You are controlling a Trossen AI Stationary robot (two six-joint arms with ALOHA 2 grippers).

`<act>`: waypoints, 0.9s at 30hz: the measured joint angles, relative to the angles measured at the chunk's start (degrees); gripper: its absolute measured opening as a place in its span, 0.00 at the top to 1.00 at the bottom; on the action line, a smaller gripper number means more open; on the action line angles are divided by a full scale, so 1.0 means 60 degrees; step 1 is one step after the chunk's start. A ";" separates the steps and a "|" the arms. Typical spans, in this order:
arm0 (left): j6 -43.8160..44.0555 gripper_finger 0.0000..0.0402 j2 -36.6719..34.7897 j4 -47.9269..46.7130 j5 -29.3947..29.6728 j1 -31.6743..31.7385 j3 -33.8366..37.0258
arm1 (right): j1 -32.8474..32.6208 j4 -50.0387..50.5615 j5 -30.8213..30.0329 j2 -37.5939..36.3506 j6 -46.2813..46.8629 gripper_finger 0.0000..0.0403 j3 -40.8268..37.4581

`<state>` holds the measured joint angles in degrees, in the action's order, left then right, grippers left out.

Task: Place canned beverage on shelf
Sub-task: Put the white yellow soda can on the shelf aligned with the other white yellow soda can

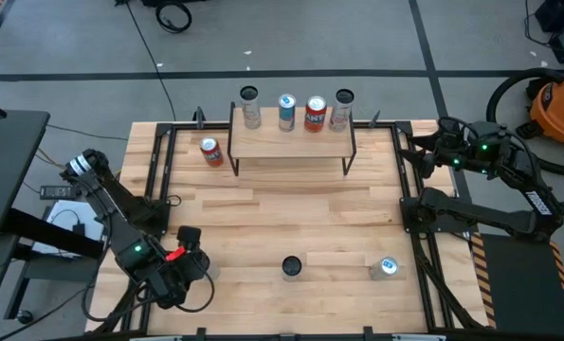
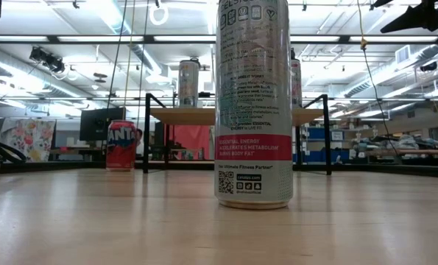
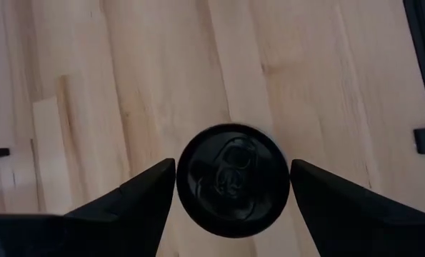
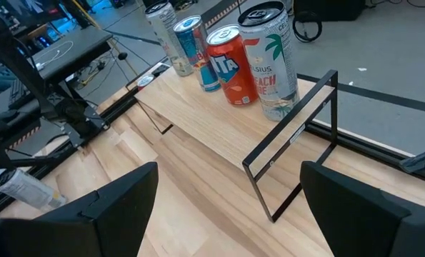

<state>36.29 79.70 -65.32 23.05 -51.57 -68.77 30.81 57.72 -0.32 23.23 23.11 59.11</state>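
The shelf [image 1: 291, 142] stands at the table's far middle on thin black legs, with several cans on its far edge [image 4: 230, 64]. A red can [image 1: 211, 152] stands on the table left of the shelf. A silver can [image 1: 292, 268] and a blue-topped can [image 1: 388, 268] stand near the front edge. My left gripper [image 1: 185, 254] is at the front left, pointing down, shut on a black-topped can [image 3: 233, 178] that it hides in the high view. My right gripper [image 4: 230, 185] is open and empty at the far right, beside the shelf's right end. My left gripper comes from above, pointing down, with one finger [image 3: 151, 189] on each side of the can's wall just below its top rim [image 3: 187, 153]. The can is upright between the fingers. Its top hides the places of contact, and its lower end does not show.
The black frame rails [image 1: 163, 170] run along the table's left and right sides. Bare wood [image 1: 291, 208] lies between the shelf and the front cans. The silver can fills the middle of the low view [image 2: 252, 103].
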 joint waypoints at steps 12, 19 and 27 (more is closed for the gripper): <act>0.0007 0.28 0.0000 -0.0051 -0.0208 0.0095 0.0000 | 0.0003 0.0001 0.0244 0.0003 -0.0018 0.13 0.0000; -0.0357 0.28 0.0000 0.0324 -0.0547 0.0776 0.0000 | 0.0000 0.0003 0.0244 0.0003 -0.0021 0.13 0.0000; -0.0479 0.28 0.0011 0.0458 -0.0897 0.0914 0.0004 | 0.0003 0.0000 0.0359 0.0003 -0.0054 0.13 0.0000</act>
<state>33.42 79.77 -62.57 17.67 -46.09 -68.75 30.82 57.72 1.84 23.24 22.79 59.11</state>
